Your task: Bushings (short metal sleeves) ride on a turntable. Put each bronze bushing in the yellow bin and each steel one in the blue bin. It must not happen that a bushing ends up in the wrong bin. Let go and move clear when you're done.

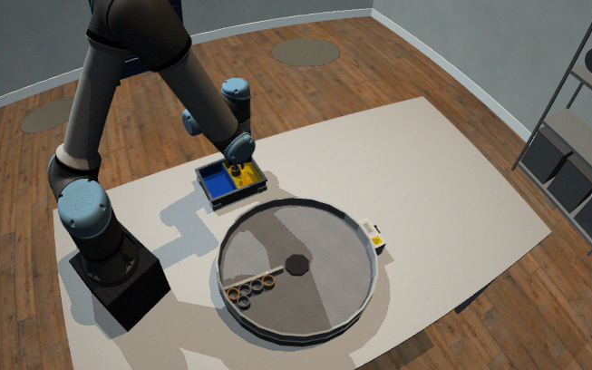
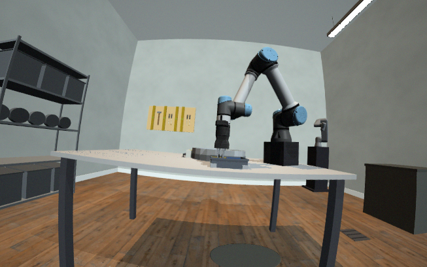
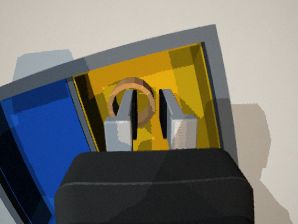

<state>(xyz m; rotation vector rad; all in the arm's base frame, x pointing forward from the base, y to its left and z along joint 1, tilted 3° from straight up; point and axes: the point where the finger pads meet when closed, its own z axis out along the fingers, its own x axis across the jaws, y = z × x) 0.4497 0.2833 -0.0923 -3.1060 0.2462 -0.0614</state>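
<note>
Bushing [image 1: 235, 170] [image 3: 116, 91], a bronze one, sits down in the yellow bin [image 1: 254, 174] [image 3: 192, 87], beneath the pincer [image 1: 238, 165] [image 2: 220, 152] [image 3: 148, 104] and off toward one finger. That finger covers part of the ring from the wrist camera, and from where I stand it looks let go. The pincer is partly open, its two fingers apart with nothing gripped between them that I can make out. So one bronze piece looks delivered, and in the right place. Whether others lie hidden under the arm, I can't tell.

Just beside the pincer, across the divider, the blue bin [image 1: 218, 183] [image 3: 40, 125] shows no bushing at all, so steel seems to be waiting its turn.

Farther out from the pincer is the turntable [image 1: 344, 271] [image 2: 201, 154], with five more clustered near a pale bar [image 1: 253, 277]: two bronze bushings [image 1: 232, 288] [image 1: 267, 276] and three steel bushings [image 1: 245, 284] [image 1: 256, 280] [image 1: 243, 296]. I'd call the job early yet, most of the sorting still ahead.
</note>
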